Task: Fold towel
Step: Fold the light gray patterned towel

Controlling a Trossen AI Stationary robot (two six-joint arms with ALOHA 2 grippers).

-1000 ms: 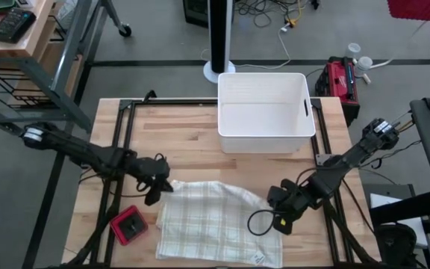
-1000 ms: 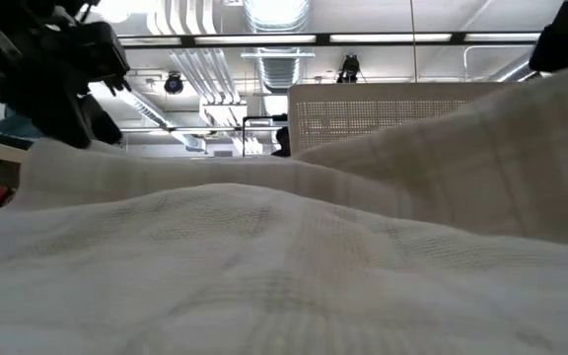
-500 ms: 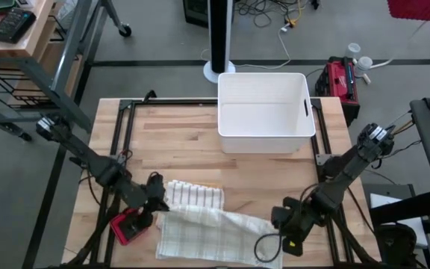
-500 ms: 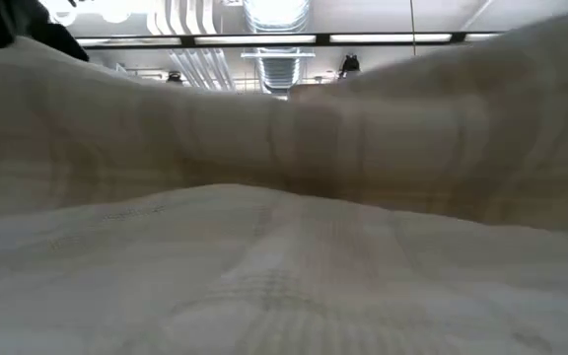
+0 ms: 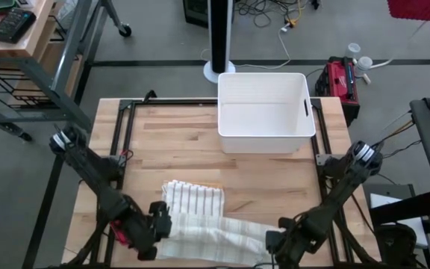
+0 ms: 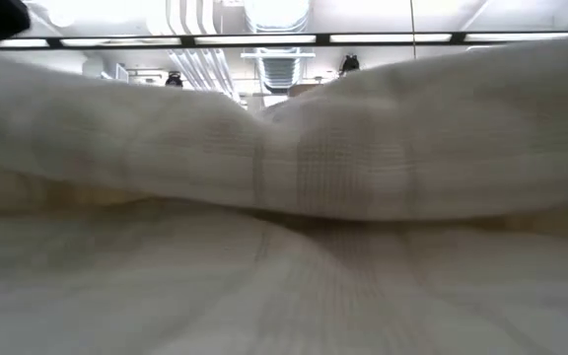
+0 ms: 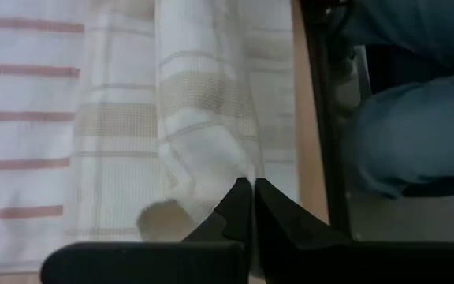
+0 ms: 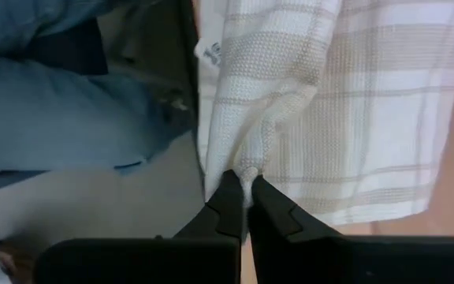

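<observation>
High view: we look down on a wooden table where a checked towel lies along the near edge, well away from the white bin that stands at the far side. We see the left gripper at the towel's left end and the right gripper at its right end, both far from the bin and low at the table's front edge. In the left wrist view the left gripper has its fingers pressed together on a raised corner of the towel, the cloth pinched between the tips. In the right wrist view the right gripper likewise pinches a bunched edge of the towel, its fingers closed tight on the fabric. A second cloth with red stripes lies just on the bin side of the checked towel, partly under it. A red and black block shows beside the left gripper, on the side away from the bin. From table height we see the towel filling almost the whole low view, folded over into a thick roll above a lower layer.
</observation>
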